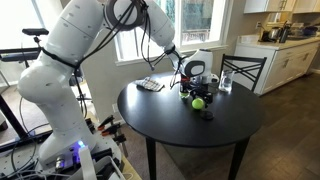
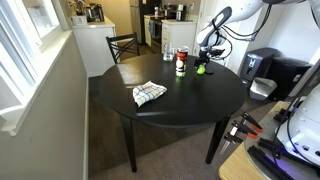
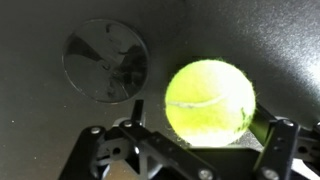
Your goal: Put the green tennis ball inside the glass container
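The green tennis ball [image 1: 198,101] lies on the round black table [image 1: 170,125], and it shows in both exterior views [image 2: 200,70]. My gripper [image 1: 195,84] hangs just above it. In the wrist view the ball [image 3: 210,98] sits between the spread fingers of my gripper [image 3: 205,130], nearer one finger, with a gap on the other side. The plastic tennis ball can [image 2: 180,63], dark with a red top, stands upright beside the ball. A round dark shiny shape [image 3: 105,60] lies near the ball in the wrist view; I cannot tell what it is.
A clear drinking glass [image 1: 226,83] stands near the table's edge behind the ball. A checked cloth [image 2: 148,94] lies on the table apart from the ball. A small black disc [image 1: 207,113] lies close to the ball. A dark chair [image 1: 243,68] stands at the table.
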`<control>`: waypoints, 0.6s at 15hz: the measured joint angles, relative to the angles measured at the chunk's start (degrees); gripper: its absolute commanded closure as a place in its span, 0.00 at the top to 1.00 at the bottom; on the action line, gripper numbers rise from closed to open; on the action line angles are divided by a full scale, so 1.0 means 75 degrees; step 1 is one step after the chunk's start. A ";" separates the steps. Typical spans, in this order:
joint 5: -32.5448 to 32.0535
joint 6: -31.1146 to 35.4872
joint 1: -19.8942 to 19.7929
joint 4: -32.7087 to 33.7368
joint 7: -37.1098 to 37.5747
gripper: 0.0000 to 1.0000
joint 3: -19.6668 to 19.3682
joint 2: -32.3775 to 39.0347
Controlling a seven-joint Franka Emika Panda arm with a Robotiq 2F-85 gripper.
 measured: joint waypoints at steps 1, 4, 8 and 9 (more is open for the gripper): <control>0.0000 0.0000 0.0000 0.0026 0.0000 1.00 0.0007 0.0019; 0.0000 0.0000 -0.0002 0.0077 0.0000 1.00 0.0030 0.0023; 0.0000 -0.0001 -0.0009 0.0119 0.0000 1.00 0.0074 0.0023; 0.0000 -0.0004 -0.0019 0.0119 0.0000 1.00 0.0100 0.0023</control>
